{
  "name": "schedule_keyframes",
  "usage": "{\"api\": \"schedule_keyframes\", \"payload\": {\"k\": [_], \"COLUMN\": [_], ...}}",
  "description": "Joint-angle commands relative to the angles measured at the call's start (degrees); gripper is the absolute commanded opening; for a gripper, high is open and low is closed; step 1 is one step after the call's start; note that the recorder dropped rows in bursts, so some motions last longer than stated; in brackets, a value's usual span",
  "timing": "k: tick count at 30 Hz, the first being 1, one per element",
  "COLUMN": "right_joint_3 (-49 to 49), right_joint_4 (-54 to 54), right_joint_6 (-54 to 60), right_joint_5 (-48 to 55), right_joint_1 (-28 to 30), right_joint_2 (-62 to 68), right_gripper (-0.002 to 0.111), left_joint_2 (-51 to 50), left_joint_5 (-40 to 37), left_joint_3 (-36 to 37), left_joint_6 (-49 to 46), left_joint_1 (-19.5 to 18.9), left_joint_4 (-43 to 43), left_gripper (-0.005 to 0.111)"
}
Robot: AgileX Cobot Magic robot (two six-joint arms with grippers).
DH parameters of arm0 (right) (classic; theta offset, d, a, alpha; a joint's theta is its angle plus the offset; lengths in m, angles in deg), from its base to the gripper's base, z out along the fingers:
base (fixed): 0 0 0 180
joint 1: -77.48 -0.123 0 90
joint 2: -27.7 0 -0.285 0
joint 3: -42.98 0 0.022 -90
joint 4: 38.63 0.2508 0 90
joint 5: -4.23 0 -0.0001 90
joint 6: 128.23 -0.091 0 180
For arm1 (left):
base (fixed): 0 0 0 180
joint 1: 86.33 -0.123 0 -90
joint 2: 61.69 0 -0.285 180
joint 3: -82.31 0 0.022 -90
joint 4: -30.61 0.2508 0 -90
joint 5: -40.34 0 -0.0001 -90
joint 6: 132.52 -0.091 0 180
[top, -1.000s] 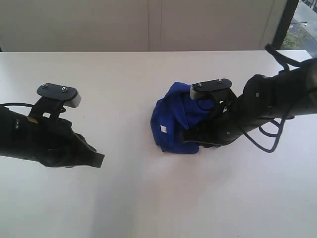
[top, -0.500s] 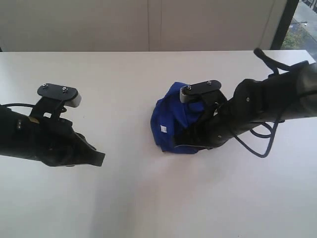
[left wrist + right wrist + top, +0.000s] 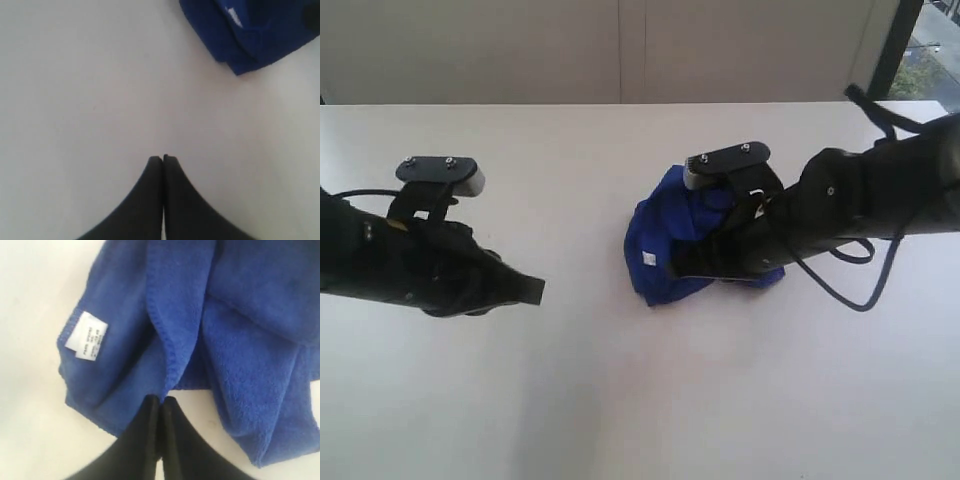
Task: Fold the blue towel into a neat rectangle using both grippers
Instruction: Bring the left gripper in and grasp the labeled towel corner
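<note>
R gripper (image 3: 160, 399) fingers are pressed together and pinch a hem of the blue towel (image 3: 240, 350), near its white tag (image 3: 86, 335). L gripper (image 3: 162, 158) fingers also clenched, holding nothing, over bare table (image 3: 75, 75). Towel lies bunched near table middle, well apart from L gripper.

The exterior view looks down from high on the white table (image 3: 620, 420), facing the wall (image 3: 470, 50). Both wrist cameras sit close above it; all three share the blue towel (image 3: 655, 240).
</note>
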Motion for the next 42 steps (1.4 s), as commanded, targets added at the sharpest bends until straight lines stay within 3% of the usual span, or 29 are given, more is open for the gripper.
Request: {"api": "schedule_keyframes", "payload": {"k": [1, 9, 16, 24, 27, 42], "right_joint_3": [0.12, 0.12, 0.22, 0.22, 0.22, 0.22], "right_joint_4": [0.02, 0.02, 0.02, 0.02, 0.02, 0.02], "right_joint_6": [0.68, 0.56, 0.46, 0.46, 0.04, 0.04], "right_joint_5": [2.2, 3.39, 3.39, 3.28, 3.51, 3.62], "right_joint_1": [-0.05, -0.05, -0.05, -0.05, -0.05, -0.05], "right_joint_2": [-4.39, -5.52, -5.52, -5.52, -5.52, -5.52], "right_gripper": [0.0, 0.0, 0.0, 0.0, 0.0, 0.0], "left_joint_2": [-3.75, -15.96, -22.69, -23.93, -23.93, -28.58], "left_joint_5": [-3.3, -4.45, -7.6, -8.48, -8.89, -7.68], "left_joint_3": [-5.76, -17.86, -21.43, -23.22, -23.48, -26.01], "left_joint_6": [0.61, 0.87, 1.46, 1.24, 1.24, 0.96], "left_joint_1": [0.35, 2.1, 2.1, 2.1, 2.1, 2.1], "left_joint_4": [-4.07, -10.52, -18.43, -21.13, -23.04, -28.59], "left_gripper": [0.0, 0.0, 0.001, 0.042, 0.051, 0.051]}}
